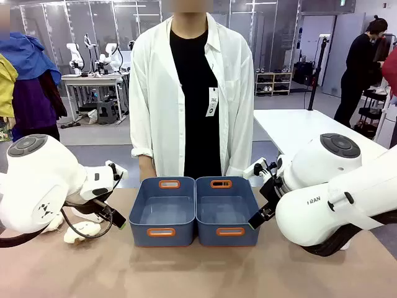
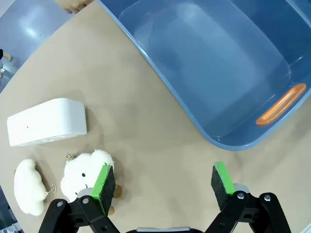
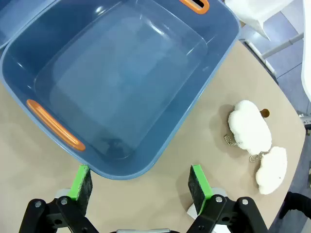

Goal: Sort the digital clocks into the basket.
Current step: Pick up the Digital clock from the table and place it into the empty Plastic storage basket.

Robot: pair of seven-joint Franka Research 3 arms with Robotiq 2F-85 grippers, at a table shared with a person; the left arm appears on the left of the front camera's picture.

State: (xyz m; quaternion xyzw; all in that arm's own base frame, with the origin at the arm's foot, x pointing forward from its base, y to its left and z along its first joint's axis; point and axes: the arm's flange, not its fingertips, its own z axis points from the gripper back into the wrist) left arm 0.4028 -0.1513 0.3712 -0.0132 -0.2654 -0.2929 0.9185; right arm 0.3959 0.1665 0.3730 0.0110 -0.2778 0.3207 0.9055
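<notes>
Left gripper point(image 2: 163, 179) is spread wide, with just bare table point(image 2: 146, 141) between the green pads point(image 2: 103, 180). It's hanging above the tabletop just off the near corner of the left basket point(image 2: 218, 63). One pad sits right over a cloud toy point(image 2: 82, 174), and a second cloud toy point(image 2: 29, 187) lies just beside that one.

The only clock point(image 2: 46, 122) I can make out in full is a white rounded block lying on the table on the left side, next to those toys and well apart from the basket. I can't see its screen from this angle.

Right gripper point(image 3: 141, 182) is also spread open and holding nothing. It's above the table at the near end of the right basket point(image 3: 121, 73), close to that basket's orange handle slot point(image 3: 53, 125). Off to the right of that basket are two more plush clouds point(image 3: 250, 125), touching or nearly touching, joined by a little chain.

From the front camera, the two baskets sit side by side in the middle of the table, long sides touching. A person point(image 1: 189, 93) in a white shirt stands right behind them at the far edge.
</notes>
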